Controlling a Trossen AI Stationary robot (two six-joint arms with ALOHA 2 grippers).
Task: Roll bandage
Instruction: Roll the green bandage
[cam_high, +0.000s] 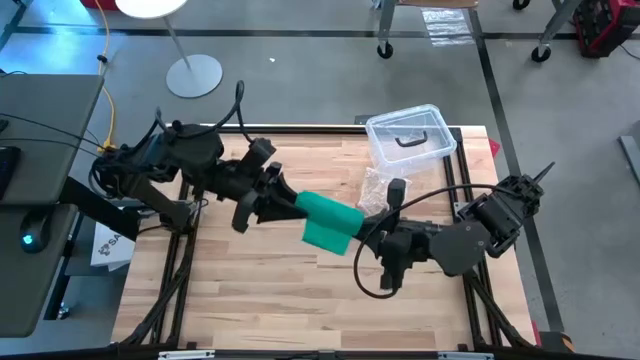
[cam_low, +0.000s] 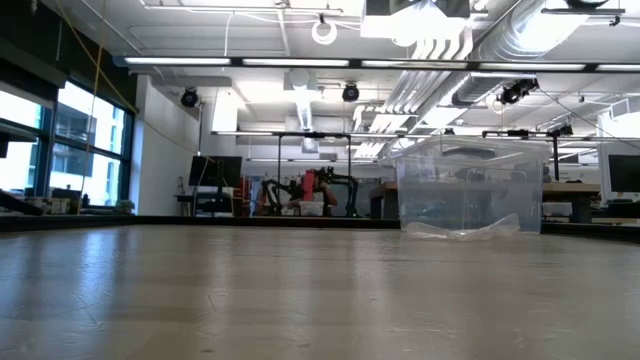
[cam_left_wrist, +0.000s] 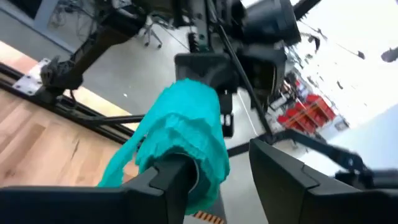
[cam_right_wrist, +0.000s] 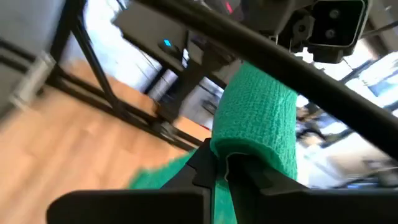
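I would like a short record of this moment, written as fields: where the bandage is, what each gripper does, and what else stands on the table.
bandage: green bandage, held up above the table between the two arms, partly rolled, one flap hanging loose
left gripper: left gripper, fingers apart at one end of the bandage, one finger against the fabric
right gripper: right gripper, shut on a fold of the bandage
table: wooden table
other things: clear plastic box with black handle at the far edge; crinkly clear bag beside it
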